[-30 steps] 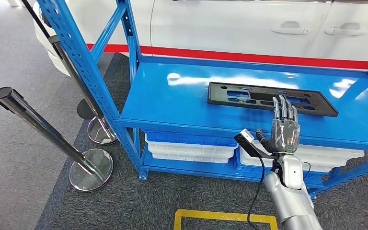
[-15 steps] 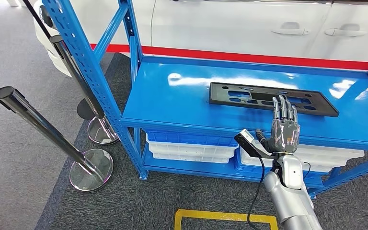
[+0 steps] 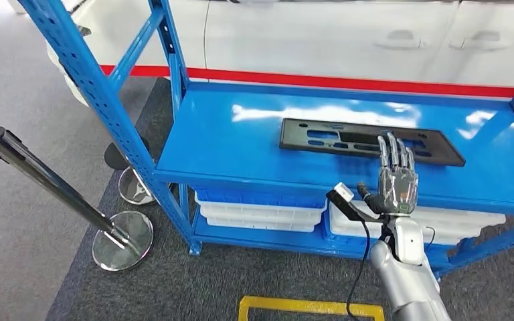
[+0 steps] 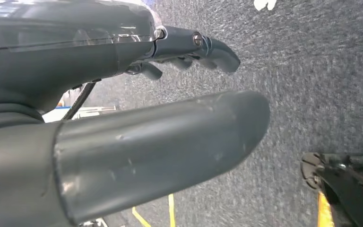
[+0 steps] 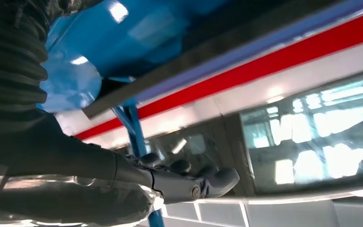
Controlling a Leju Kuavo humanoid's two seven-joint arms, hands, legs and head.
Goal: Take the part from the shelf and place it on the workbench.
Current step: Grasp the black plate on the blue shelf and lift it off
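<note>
The right arm is seen raised from below in the head view, silver forearm angled up and slightly inward, w/ a black cable run along it. The right hand is held upright, back of the hand turned toward the head camera, fingers extended and slightly spread, nothing gripped. A small camera module is carried on a bracket beside the wrist. In the right wrist view the hand is shown w/ dark fingers stretched out. The left hand is seen in the left wrist view, thick grey thumb extended, dark fingers loosely extended, nothing held.
</note>
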